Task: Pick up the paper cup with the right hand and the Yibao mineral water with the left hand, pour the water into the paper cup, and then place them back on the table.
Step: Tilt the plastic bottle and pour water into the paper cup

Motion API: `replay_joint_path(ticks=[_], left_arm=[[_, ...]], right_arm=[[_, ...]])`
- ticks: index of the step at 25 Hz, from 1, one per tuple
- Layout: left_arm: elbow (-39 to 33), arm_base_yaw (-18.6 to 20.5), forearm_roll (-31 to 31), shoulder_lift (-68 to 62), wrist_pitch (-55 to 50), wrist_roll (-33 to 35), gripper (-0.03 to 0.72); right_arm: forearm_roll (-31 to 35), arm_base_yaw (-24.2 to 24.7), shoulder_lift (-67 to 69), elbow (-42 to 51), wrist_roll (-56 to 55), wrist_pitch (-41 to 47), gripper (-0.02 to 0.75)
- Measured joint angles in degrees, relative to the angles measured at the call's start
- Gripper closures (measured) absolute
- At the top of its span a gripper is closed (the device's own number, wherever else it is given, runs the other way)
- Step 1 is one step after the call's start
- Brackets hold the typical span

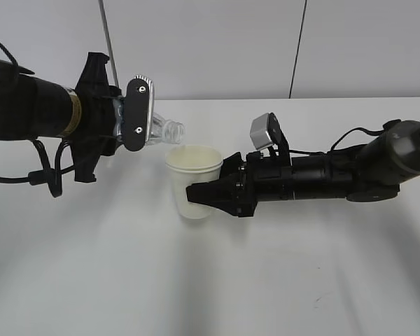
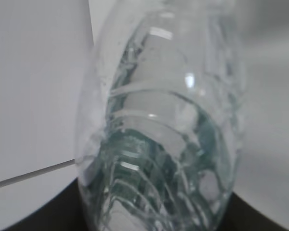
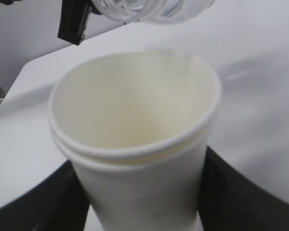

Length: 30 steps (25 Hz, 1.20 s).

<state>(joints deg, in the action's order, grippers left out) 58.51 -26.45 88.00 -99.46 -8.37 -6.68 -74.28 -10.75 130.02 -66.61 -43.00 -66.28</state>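
Note:
The cream paper cup (image 1: 193, 180) stands upright just above the white table (image 1: 210, 280), with my right gripper (image 1: 208, 194) shut on its lower wall from the right. In the right wrist view the cup (image 3: 135, 144) fills the frame between the black fingers (image 3: 241, 192). My left gripper (image 1: 136, 115) is shut on the clear Yibao mineral water bottle (image 1: 164, 131), which lies tipped almost level with its open neck over the cup's left rim. The left wrist view shows only the ribbed clear bottle (image 2: 159, 144) up close. The bottle's mouth (image 3: 149, 9) hangs above the cup.
A white wall (image 1: 210, 42) rises behind the table, with a thin dark cable (image 1: 299, 42) and a grey rod (image 1: 106, 35) hanging down it. Both black arms reach in from the left and right edges.

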Motion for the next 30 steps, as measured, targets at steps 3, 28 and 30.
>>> replay_joint_path(ticks=[3,28,30], left_arm=[[0.0,0.0,0.3,0.0,-0.2,0.0,0.356],[0.0,-2.2,4.3,0.0,-5.8,0.0,0.359],[0.0,-2.2,4.4,0.0,-5.8,0.0,0.359]], right_arm=[[0.0,0.0,0.0,0.0,0.0,0.0,0.259],[-1.0,0.0,0.0,0.0,0.0,0.0,0.259],[-1.1,0.0,0.0,0.0,0.0,0.0,0.259]])
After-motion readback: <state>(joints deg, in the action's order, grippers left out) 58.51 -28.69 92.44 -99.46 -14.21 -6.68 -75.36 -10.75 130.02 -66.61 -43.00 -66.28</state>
